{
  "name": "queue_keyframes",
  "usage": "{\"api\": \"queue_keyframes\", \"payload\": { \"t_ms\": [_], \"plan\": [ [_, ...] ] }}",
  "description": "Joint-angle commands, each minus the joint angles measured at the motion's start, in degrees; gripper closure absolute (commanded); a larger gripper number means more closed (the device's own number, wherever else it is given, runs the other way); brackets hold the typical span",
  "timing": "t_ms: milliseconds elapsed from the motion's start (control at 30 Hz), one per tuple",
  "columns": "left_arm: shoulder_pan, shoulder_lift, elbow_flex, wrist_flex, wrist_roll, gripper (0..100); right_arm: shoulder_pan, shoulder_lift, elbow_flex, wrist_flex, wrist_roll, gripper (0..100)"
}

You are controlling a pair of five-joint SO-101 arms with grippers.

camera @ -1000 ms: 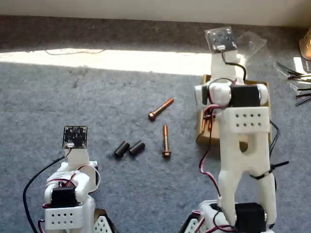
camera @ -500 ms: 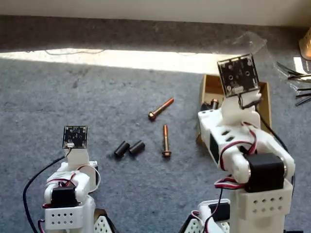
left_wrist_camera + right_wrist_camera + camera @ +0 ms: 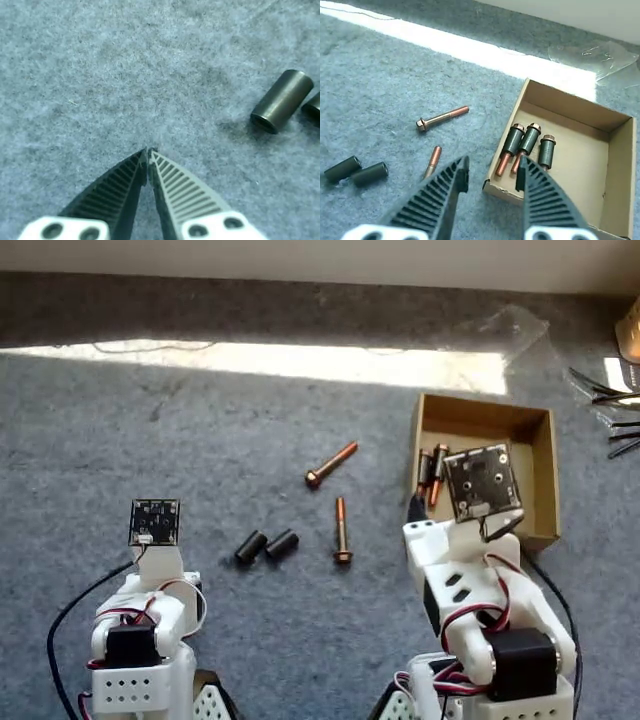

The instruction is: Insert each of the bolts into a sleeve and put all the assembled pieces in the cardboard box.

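Two copper bolts [image 3: 331, 464] [image 3: 342, 530] lie loose on the grey carpet, and two dark sleeves [image 3: 251, 547] [image 3: 282, 544] lie side by side to their left. The cardboard box [image 3: 522, 452] stands at the right with three bolt-and-sleeve pieces [image 3: 529, 140] along its left wall. My right gripper [image 3: 492, 175] hangs open and empty above the carpet, just in front of the box's near left corner. Low over bare carpet, my left gripper [image 3: 149, 150] is shut on nothing, with one sleeve [image 3: 281, 101] a short way off to its side.
A clear plastic bag [image 3: 515, 325] lies behind the box. Black strips [image 3: 608, 390] lie at the right edge. A sunlit band [image 3: 250, 362] crosses the carpet at the back. Open carpet stretches left of the sleeves.
The right arm has pulled back from over the box toward the front, uncovering the box and the pieces in it. The left arm has kept still.
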Motion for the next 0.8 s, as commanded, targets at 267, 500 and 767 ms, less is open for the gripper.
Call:
{"api": "queue_keyframes", "payload": {
  "t_ms": [267,500,767],
  "plan": [
    [-0.48,-0.31,1.27,0.35,-0.35,97,-0.22,-4.53,4.00,-3.56,-0.35,85.1],
    [-0.48,-0.31,1.27,0.35,-0.35,97,-0.22,-4.53,4.00,-3.56,-0.18,85.1],
    [-0.48,-0.31,1.27,0.35,-0.35,97,-0.22,-4.53,4.00,-3.56,-0.09,85.1]
  ]
}}
